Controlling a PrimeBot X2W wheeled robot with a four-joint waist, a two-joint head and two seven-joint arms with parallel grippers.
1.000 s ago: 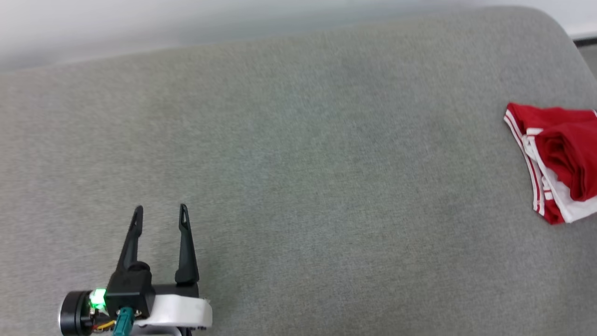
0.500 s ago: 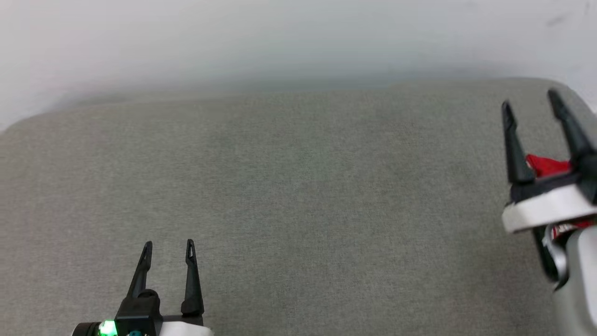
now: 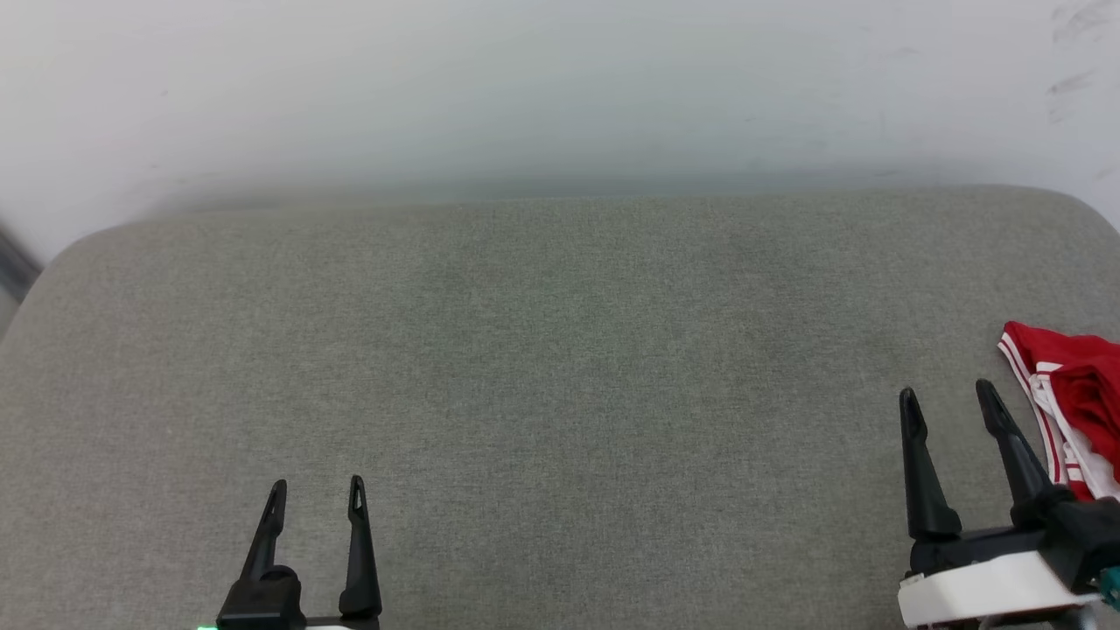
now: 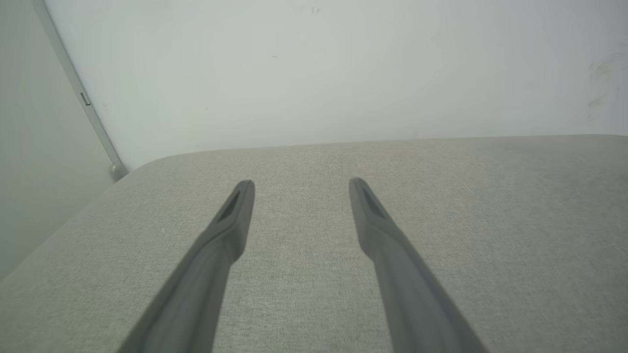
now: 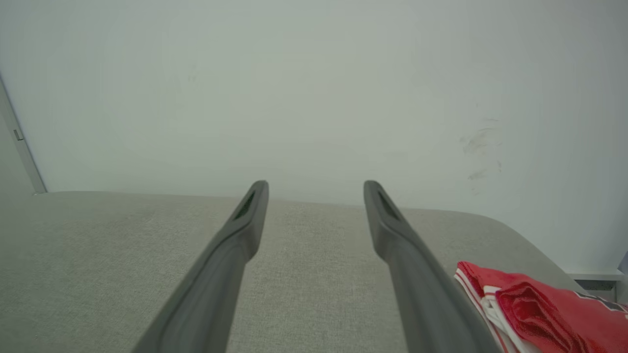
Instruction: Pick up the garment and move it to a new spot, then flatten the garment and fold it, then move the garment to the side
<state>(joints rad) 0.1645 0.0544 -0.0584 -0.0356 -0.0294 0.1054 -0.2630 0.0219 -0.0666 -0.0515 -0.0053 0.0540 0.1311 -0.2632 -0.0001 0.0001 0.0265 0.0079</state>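
Note:
The garment (image 3: 1072,398), red with white panels and red-white striped trim, lies folded at the far right of the grey padded surface (image 3: 560,376), cut off by the head view's edge. It also shows at the lower right of the right wrist view as the garment (image 5: 539,314). My right gripper (image 3: 947,396) stands open just left of it, apart from the cloth, fingers empty. In its wrist view the right gripper (image 5: 316,189) holds nothing. My left gripper (image 3: 318,486) is open and empty at the lower left, likewise the left gripper (image 4: 301,186) in its own view.
A pale wall (image 3: 560,87) rises behind the surface's rounded far edge. A dark strip (image 3: 13,262) shows at the left edge, and a metal trim (image 4: 78,93) runs down the wall at the left corner.
The head camera has swung, so the picture shifted. The right gripper, raised over the garment half a second ago, now sits lower at the bottom right, beside the garment. Both grippers stay open.

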